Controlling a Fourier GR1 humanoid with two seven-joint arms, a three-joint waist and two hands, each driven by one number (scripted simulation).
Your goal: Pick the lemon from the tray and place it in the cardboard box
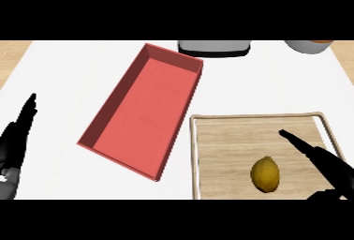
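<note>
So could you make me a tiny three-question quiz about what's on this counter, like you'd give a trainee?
1. True or false: the lemon lies in the red box.
2. Which hand is nearer the lemon? A) left hand B) right hand
3. Fill in: the lemon rests on the wooden ____.

Key: 1 false, the box holds nothing visible; 2 B, its fingers are straight, beside the lemon without touching it; 3 tray.

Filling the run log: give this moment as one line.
lemon: on tray | right robot hand: open beside lemon | left robot hand: resting | box: holds nothing
</note>
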